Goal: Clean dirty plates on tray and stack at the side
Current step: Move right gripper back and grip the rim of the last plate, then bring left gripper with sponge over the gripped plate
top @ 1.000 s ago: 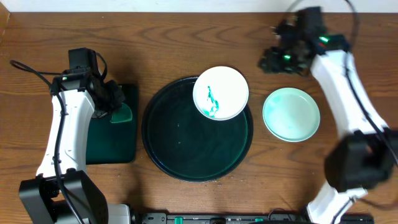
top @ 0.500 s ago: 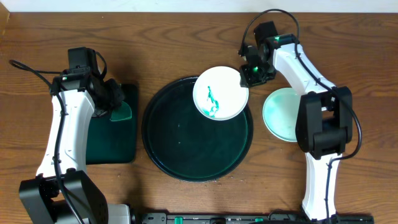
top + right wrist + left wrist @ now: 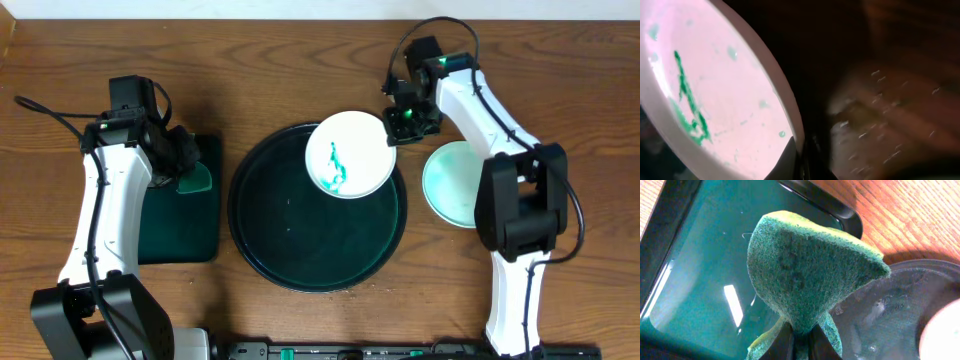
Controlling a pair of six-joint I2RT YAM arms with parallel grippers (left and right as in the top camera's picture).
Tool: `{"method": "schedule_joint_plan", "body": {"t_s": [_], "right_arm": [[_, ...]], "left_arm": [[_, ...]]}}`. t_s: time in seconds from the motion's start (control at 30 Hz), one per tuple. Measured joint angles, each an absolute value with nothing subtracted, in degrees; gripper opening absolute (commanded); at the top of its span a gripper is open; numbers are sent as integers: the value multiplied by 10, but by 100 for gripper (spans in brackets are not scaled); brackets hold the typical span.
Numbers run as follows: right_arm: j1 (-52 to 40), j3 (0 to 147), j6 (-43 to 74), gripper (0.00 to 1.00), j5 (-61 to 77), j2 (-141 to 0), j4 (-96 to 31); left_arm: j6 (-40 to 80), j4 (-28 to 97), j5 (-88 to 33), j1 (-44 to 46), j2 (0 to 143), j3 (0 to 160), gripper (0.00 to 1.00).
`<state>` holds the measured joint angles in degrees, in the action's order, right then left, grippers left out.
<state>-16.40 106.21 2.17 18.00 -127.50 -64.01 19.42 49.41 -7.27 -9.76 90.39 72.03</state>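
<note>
A dirty plate (image 3: 349,153) with green scribble marks lies over the upper right rim of the round black tray (image 3: 290,240). My right gripper (image 3: 393,122) is shut on that plate's right rim; in the right wrist view the plate (image 3: 715,95) fills the left, with the rim pinched between the fingers (image 3: 790,157). A wiped plate (image 3: 455,185) rests on the table right of the tray, partly under the right arm. My left gripper (image 3: 178,165) is shut on a green sponge (image 3: 805,275) and hangs over the rectangular green tray (image 3: 695,280).
The rectangular dark green tray (image 3: 175,225) sits left of the black tray. Both arms' cables loop over the wooden table (image 3: 290,70) at the back.
My right gripper swung in from the far right to the dirty plate's rim and shut on it. The plate shifted slightly left. The left arm has not moved.
</note>
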Motion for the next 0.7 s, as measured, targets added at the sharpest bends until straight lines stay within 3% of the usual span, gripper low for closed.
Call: {"method": "schedule_joint_plan", "body": {"t_s": [0.4,0.7], "right_arm": [[-304,1013,166,1,168,-1250,-610],[-312,928,243,1,164,-1260,-531]], "left_arm": [[194,482,-73,-97,904,720,7],[195,481,-70,-39,904,720,7]]}}
